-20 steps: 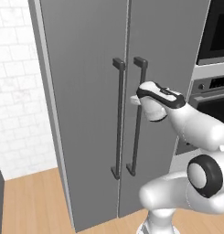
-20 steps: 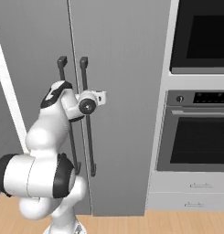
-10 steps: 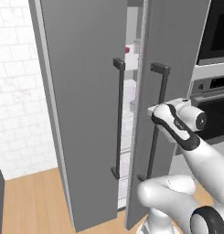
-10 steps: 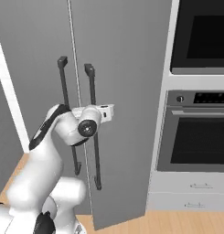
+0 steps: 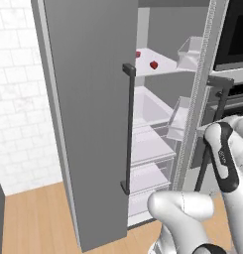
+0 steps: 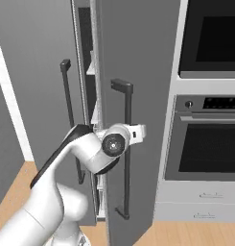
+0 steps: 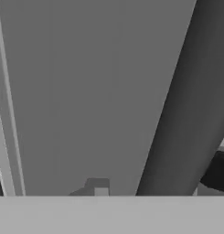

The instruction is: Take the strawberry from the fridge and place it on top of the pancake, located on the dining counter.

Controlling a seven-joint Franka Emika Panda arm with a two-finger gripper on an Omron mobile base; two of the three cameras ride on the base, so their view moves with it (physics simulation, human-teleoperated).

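Left base view has the fridge (image 5: 93,99) right door swung partly open and the strawberry (image 5: 153,65) on an upper shelf, so I'd widen that door first, the gripper (image 6: 138,133) sitting by the handle (image 6: 124,144), its grip unclear.

Fridge (image 6: 138,72): right door ajar, white shelves visible in the gap. Gripper (image 6: 138,133) at that door's handle (image 6: 124,149). Oven (image 6: 205,144) right of fridge.
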